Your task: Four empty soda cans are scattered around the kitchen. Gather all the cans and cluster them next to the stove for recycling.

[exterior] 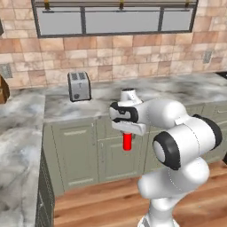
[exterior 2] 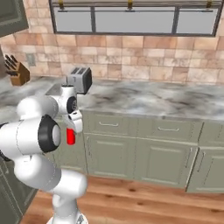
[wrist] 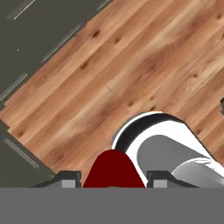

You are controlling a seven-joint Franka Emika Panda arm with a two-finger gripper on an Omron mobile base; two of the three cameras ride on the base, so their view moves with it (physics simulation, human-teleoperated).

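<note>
Kitchen, marble counter, toaster, cabinets

A red can is seen against sage-green cabinets. Above them, the counter is veined grey marble, the toaster silver, the wall tan brick tile, the floor brown wood plank.

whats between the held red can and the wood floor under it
Nothing: the hand view looks down past the red can in the tool onto bare floor. In the left base view the can hangs in mid-air before the cabinets.
</note>
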